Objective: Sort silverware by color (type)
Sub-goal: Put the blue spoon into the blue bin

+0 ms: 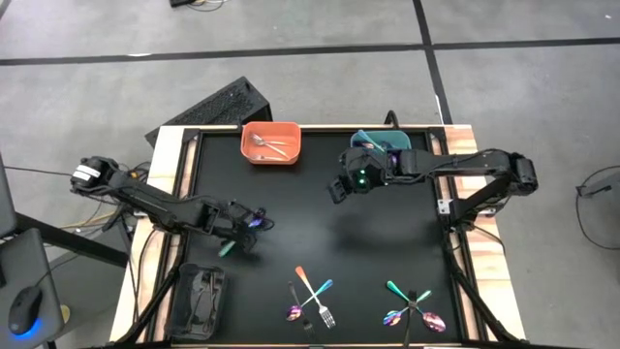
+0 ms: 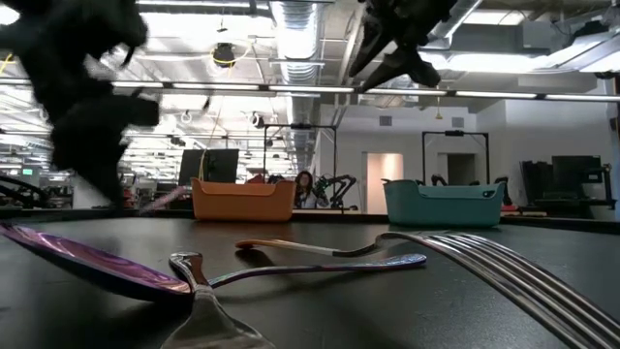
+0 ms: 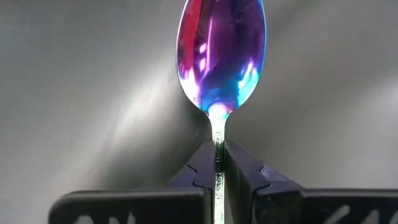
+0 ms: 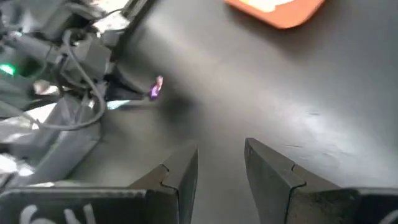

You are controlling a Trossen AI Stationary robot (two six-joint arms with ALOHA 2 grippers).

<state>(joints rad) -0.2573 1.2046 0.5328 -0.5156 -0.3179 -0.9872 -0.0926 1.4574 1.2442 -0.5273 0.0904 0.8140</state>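
Note:
My left gripper [image 1: 250,222] is shut on an iridescent purple spoon [image 3: 221,50] over the table's left middle; the spoon's bowl sticks out past the fingertips and its teal handle [image 1: 228,249] trails back under the gripper. My right gripper [image 1: 335,190] hangs open and empty above the table's far middle, in front of the teal bin [image 1: 386,142]. An orange bin [image 1: 271,143] at the far edge holds silver pieces. Two crossed heaps of silverware [image 1: 311,297] [image 1: 413,308] lie near the near edge, and the left one looms large in the low view [image 2: 291,250]. My left gripper pinches the spoon by the thin neck of its handle [image 3: 217,154], just behind the bowl, between its two fingers. The handle runs along the fingers and back between them. The spoon looks lifted off the table, the bowl [image 4: 155,89] pointing toward the table's right.
A black bin [image 1: 198,301] stands at the near left corner. The teal bin is partly hidden under my right arm. The dark tabletop [image 1: 320,237] between the two grippers is bare. A black box lies on the floor beyond the far left corner.

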